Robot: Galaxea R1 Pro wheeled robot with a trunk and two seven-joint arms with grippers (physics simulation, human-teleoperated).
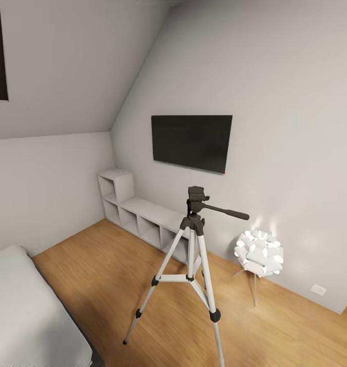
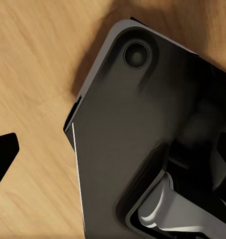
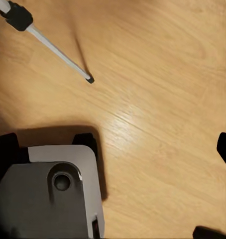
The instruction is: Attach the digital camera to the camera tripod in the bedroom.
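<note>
One camera tripod (image 1: 192, 265) stands on the wood floor (image 1: 107, 285), three legs spread, between one bed (image 1: 25, 316) and one lit lamp (image 1: 258, 253). One wall screen (image 1: 191, 142). Tool states: cannot tell.

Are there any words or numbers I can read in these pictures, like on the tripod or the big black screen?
No readable words, numbers or brand names in any view.
Wall screen: plain black, just a tiny red dot at its lower right corner.
Camera tripod: no label can be made out on its black head.
Wall outlet: blank white plate.
Both wrist views: wood floor and robot parts, no writing.
</note>
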